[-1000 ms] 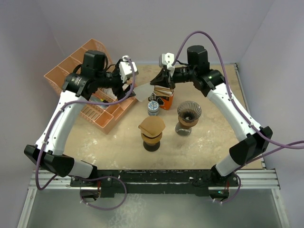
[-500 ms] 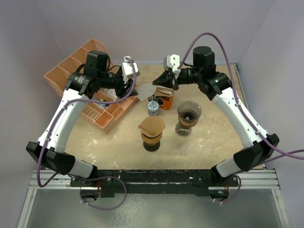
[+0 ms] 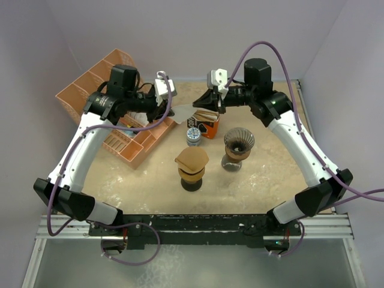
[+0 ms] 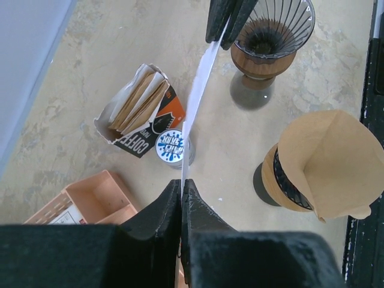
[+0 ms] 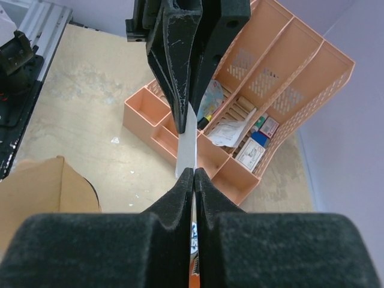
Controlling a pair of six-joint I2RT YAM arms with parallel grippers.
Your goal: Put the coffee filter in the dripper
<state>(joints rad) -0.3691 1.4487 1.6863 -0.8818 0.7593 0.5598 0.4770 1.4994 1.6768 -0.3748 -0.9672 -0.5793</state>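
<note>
A white coffee filter (image 3: pixel 184 112) hangs edge-on in the air between my two grippers, above the open filter box (image 3: pixel 207 125). My left gripper (image 3: pixel 170 111) is shut on its left end, and my right gripper (image 3: pixel 201 105) is shut on its right end. In the left wrist view the filter (image 4: pixel 198 96) runs from my left gripper (image 4: pixel 181 183) up to the right gripper's fingers (image 4: pixel 217 21). The empty dark ribbed dripper (image 3: pixel 239 143) stands on its wooden base to the right, below the right arm. From the right wrist, the filter (image 5: pixel 188 150) shows as a pale strip above that gripper (image 5: pixel 194 171).
A second dripper (image 3: pixel 192 165) lined with a brown filter stands at the table's middle. A small tin (image 3: pixel 193 135) sits beside the filter box. An orange organiser (image 3: pixel 114 114) with small items fills the back left. Purple walls close in on three sides.
My left gripper has shut on the white filter's free end. The right arm shifted slightly up and right early on, then held still with the filter in it.
</note>
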